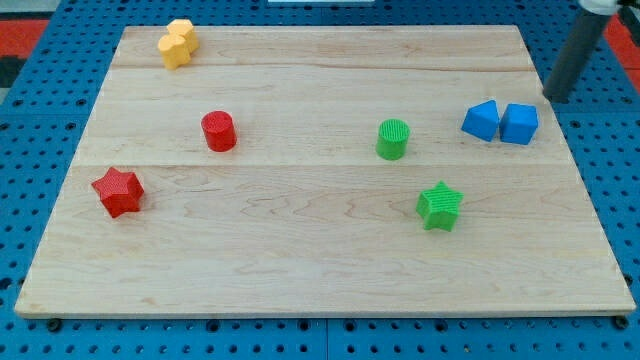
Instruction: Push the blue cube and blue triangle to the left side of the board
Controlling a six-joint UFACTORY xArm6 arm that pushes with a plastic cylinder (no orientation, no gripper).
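1. A pale wooden board (320, 250) lies on a blue pegboard surface (30, 90).
2. The blue cube (519, 124) and blue triangle (482, 120) sit touching side by side near the board's right edge, the triangle on the view's left of the pair. Both are bright, glossy blue.
3. My tip (556, 99), the end of a bare dark rod that grips nothing, rests just beyond the cube toward the top right corner, apart from it.
4. A green cylinder (393, 139) and green star (439, 205) stand right of centre.
5. A red cylinder (218, 131) and red star (119, 192) sit toward the left edge.
6. A yellow block (177, 43) sits near the top left corner.
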